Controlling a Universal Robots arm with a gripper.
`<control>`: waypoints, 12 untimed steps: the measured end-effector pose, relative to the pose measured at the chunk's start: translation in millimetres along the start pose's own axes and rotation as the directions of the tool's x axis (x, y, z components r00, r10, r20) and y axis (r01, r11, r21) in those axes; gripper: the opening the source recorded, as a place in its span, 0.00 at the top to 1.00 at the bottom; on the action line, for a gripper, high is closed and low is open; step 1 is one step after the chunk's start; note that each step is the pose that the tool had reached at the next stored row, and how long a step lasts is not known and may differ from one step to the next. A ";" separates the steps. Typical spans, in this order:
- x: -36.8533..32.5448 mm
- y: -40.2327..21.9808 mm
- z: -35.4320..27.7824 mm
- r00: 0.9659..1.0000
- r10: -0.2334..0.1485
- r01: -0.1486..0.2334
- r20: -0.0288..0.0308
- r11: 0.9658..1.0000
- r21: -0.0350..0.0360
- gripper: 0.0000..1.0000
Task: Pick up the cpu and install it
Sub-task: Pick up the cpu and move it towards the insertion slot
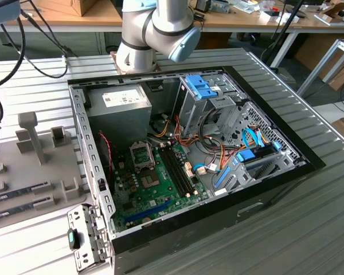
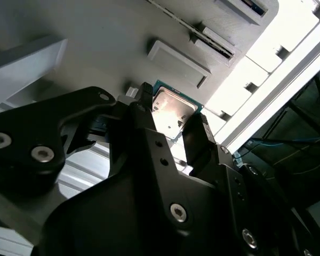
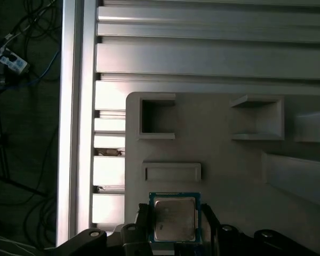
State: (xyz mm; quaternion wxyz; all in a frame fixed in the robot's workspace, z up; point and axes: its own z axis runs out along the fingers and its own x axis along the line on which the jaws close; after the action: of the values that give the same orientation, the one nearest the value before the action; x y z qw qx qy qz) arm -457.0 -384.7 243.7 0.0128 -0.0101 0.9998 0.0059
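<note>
The gripper is seemingly pinching the cpu by opposite edges between its jaws at the grey tray, just beside its shallow rectangular recess, so a level, centred, gentle hold is looking essential.

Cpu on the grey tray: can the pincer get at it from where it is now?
Likely yes. In both wrist views the pincer sits right at the cpu, whose top is uncovered; nothing on the tray stands between them.
</note>
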 end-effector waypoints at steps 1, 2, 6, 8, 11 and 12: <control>-0.1 0.0 -2.1 1.000 0.000 0.000 0.000 1.000 0.000 0.53; -0.1 0.0 -3.8 1.000 0.000 0.000 0.000 1.000 0.000 0.53; -0.3 0.1 -11.5 1.000 0.000 0.000 0.000 1.000 0.000 0.53; -0.4 0.1 -15.6 1.000 0.000 0.000 0.000 1.000 -0.001 0.53; -0.5 0.2 -19.7 1.000 0.000 0.000 0.000 1.000 -0.001 0.53; -0.6 0.3 -21.6 1.000 0.000 0.000 0.000 1.000 -0.001 0.53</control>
State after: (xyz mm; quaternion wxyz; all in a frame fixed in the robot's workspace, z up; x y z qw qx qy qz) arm -457.0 -384.7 265.3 0.0127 -0.0102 0.9998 0.0063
